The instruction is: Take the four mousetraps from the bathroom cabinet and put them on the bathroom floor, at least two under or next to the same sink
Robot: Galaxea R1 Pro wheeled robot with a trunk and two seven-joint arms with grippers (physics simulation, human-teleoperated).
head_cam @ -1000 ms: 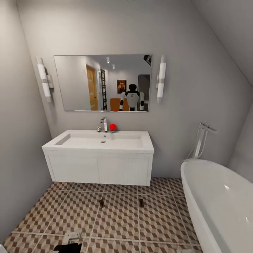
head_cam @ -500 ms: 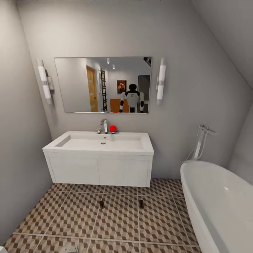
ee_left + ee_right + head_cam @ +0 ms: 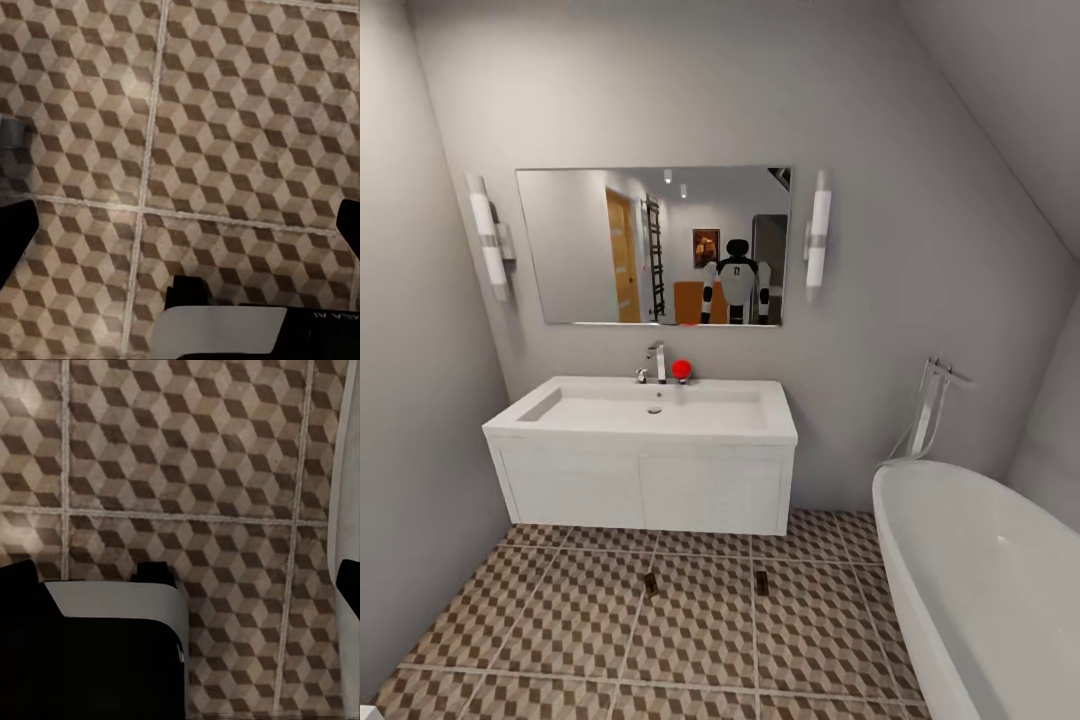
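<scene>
Where the wrist cameras look down, the left gripper (image 3: 180,225) and the right gripper (image 3: 180,577) each show dark fingers (image 3: 15,232) at the two edges of the frame, spread wide apart with nothing between them, hanging over the bathroom floor (image 3: 225,127) of cube-patterned tiles. Farther ahead in the head view, two mousetraps lie flat on that floor (image 3: 700,630), one (image 3: 650,582) near a grout line and the other (image 3: 762,581) well apart from it on the robot's right, both just in front of the white vanity (image 3: 645,485). Above the vanity sits the bathroom sink (image 3: 650,410) with its faucet (image 3: 657,360) and a small red ball (image 3: 681,369) just beside it. A white bathtub (image 3: 980,590) stands at the right. On the far wall hangs a mirror (image 3: 580,250) between two lamps (image 3: 490,238).
</scene>
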